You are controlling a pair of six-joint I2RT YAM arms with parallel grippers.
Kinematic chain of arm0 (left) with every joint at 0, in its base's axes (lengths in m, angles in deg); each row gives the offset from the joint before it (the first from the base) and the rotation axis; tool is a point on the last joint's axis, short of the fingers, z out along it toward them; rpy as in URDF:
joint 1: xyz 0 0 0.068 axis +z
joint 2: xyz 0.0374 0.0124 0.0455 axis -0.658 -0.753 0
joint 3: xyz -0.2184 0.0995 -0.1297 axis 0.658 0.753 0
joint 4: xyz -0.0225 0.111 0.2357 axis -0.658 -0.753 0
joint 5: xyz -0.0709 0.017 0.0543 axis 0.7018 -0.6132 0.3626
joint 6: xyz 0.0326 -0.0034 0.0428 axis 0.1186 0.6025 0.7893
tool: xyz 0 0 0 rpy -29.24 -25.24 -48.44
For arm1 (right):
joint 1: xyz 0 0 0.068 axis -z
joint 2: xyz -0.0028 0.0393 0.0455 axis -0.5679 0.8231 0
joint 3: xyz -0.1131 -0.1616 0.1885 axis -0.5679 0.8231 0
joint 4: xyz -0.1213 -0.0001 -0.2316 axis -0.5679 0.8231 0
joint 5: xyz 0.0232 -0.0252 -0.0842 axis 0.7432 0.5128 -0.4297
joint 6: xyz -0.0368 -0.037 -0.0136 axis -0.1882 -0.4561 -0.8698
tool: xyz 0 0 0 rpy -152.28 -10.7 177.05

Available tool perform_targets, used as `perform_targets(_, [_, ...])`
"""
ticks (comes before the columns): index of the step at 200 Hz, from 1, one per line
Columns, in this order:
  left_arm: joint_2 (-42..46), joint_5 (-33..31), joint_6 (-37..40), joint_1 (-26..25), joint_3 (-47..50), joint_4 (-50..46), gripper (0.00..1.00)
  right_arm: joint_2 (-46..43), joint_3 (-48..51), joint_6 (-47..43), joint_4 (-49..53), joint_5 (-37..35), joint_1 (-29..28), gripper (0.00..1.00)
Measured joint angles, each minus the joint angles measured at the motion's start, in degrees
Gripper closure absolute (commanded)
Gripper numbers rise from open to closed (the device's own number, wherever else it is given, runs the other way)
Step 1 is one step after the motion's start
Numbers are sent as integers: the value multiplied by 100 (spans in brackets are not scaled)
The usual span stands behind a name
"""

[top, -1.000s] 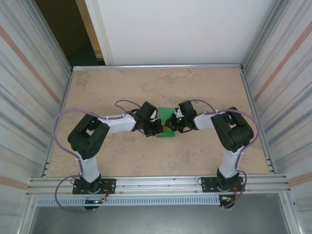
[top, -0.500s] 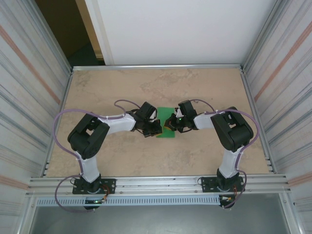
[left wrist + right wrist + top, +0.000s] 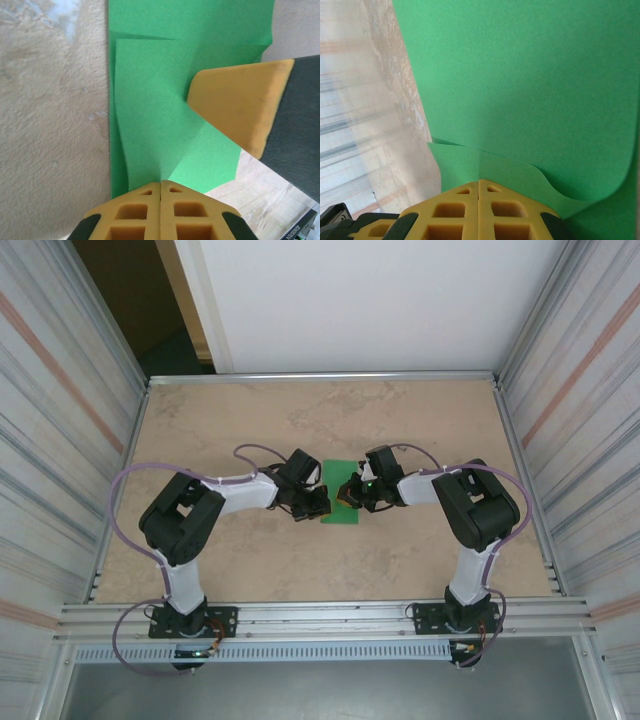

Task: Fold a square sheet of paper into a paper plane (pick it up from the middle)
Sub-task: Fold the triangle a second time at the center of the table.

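The square sheet of paper [image 3: 338,472] is bright green, partly folded, and lies mid-table between both arms. In the left wrist view the paper [image 3: 150,100] shows overlapping layers, and its creases run together into my left gripper [image 3: 160,182], which is shut on it. My left gripper [image 3: 320,502] sits at the sheet's left edge. My right gripper [image 3: 348,495] meets it from the right, and one of its fingers [image 3: 240,105] rests on the folded layer. In the right wrist view a raised flap of paper [image 3: 520,75] curls into my right gripper [image 3: 479,181], which is shut on it.
The beige table [image 3: 250,430] is walled by ribbed metal panels [image 3: 60,440] left and right and a white board [image 3: 380,300] at the back. An aluminium rail [image 3: 320,615] runs along the near edge by the arm bases.
My left gripper has edged slightly to the left. The paper and the right gripper look unchanged.
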Motion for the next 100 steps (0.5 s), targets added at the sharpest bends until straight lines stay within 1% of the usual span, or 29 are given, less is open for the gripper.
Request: perform_targets(100, [-22,-103,24,52,0,-92,94,2,0,0,0,0,0,98])
